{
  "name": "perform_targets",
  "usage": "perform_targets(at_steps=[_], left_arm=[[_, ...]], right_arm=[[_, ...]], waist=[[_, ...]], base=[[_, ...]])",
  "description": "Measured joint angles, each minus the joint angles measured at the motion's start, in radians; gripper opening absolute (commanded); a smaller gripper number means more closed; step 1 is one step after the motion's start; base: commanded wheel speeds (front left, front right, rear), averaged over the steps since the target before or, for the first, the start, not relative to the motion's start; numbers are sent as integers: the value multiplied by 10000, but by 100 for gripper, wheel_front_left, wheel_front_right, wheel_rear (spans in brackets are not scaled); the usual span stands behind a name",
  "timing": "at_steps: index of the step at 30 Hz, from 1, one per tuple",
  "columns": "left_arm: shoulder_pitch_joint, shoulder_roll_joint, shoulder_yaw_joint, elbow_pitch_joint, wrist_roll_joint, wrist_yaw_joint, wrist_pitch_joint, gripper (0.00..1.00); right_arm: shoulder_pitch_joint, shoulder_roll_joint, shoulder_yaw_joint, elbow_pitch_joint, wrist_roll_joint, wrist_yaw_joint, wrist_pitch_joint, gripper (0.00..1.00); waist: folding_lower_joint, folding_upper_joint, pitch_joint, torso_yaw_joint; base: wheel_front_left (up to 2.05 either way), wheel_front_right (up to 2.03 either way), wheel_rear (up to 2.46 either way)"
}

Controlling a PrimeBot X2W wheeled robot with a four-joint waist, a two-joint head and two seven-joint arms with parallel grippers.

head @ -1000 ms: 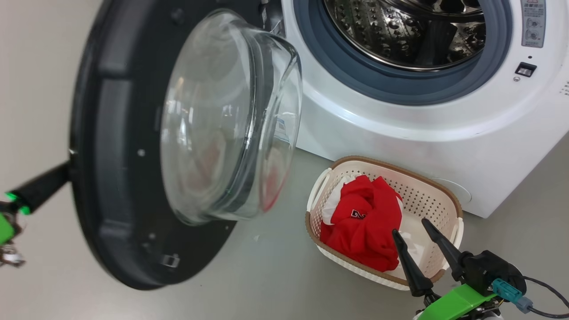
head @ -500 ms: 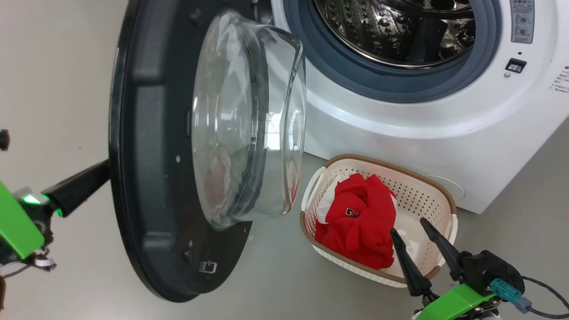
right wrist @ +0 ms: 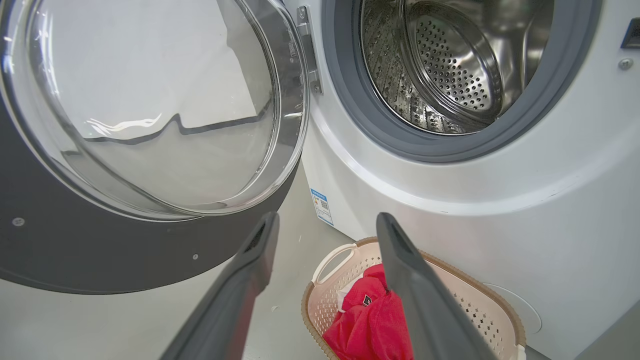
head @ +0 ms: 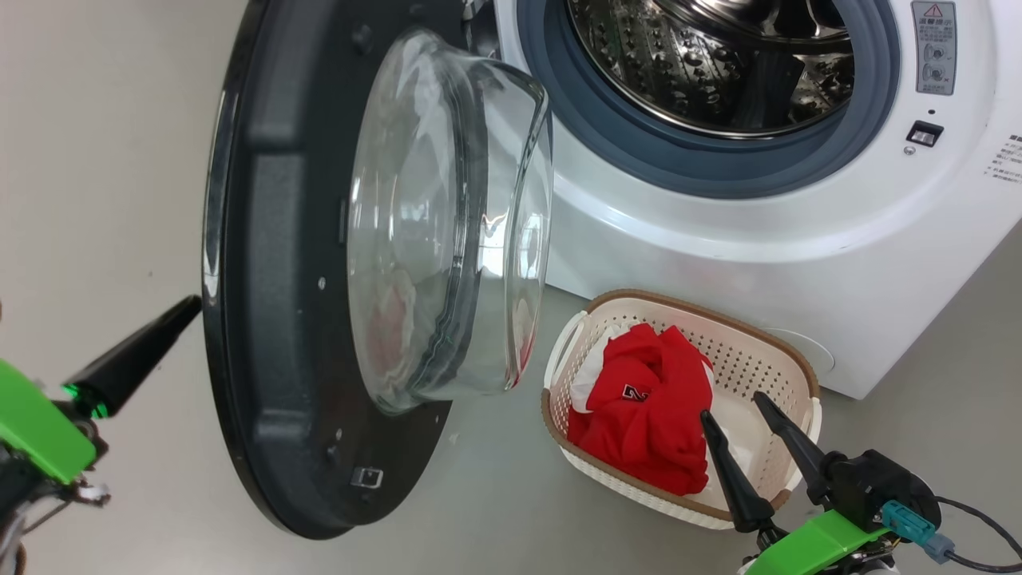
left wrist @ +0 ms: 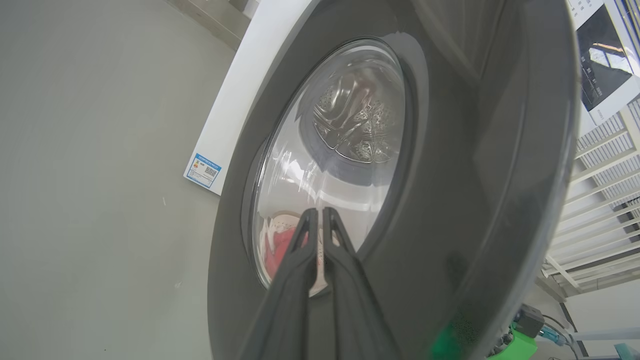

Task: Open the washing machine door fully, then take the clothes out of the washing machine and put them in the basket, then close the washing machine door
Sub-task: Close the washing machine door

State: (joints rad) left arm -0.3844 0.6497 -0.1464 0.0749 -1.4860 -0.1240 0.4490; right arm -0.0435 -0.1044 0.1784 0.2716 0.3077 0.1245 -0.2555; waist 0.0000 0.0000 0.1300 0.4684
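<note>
The left pincer (left wrist: 318, 213), its 2 fingers pressed together and holding nothing, is pointing at the outer face of the washing machine door (head: 271, 319), with its tip just beside the rim. Past the door's inner side, the right pincer (head: 731, 406) is hovering wide open and empty over the basket (head: 801, 363), where the clothes (head: 647, 415) are lying. The door is standing swung out from the washing machine (head: 718, 263).

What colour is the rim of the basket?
Brown; the basket rim shows best in the head view.
</note>
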Motion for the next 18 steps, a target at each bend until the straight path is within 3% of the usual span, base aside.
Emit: perform_targets(at_steps=[1,5,6,9,14,18], left_arm=[[43,4,-63,86,132,0,-198,6],[442,-40,-286,420,240,0,-989,7],[582,-65,-318,499,245,-2,-1225,14],[992,-105,-554,683,291,-2,-1858,18],[1708,-130,-1197,1124,727,-2,-2888,49],[2043,-155,-1639,1461,813,-2,-3595,89]], right_arm=[[1,0,2,2,0,0,0,100],[12,0,58,0,4,0,0,100],[22,0,88,-6,4,0,0,100],[36,-2,153,-13,6,0,0,100],[189,0,184,-69,88,0,0,100],[267,2,194,-117,88,0,0,100]], waist=[[0,0,-22,9],[0,0,-147,28],[0,0,-180,28],[0,0,-269,25],[0,0,-431,25],[0,1,-501,55]], base=[[0,0,0],[0,0,0],[0,0,0],[0,0,0],[0,0,0],[0,0,0]])
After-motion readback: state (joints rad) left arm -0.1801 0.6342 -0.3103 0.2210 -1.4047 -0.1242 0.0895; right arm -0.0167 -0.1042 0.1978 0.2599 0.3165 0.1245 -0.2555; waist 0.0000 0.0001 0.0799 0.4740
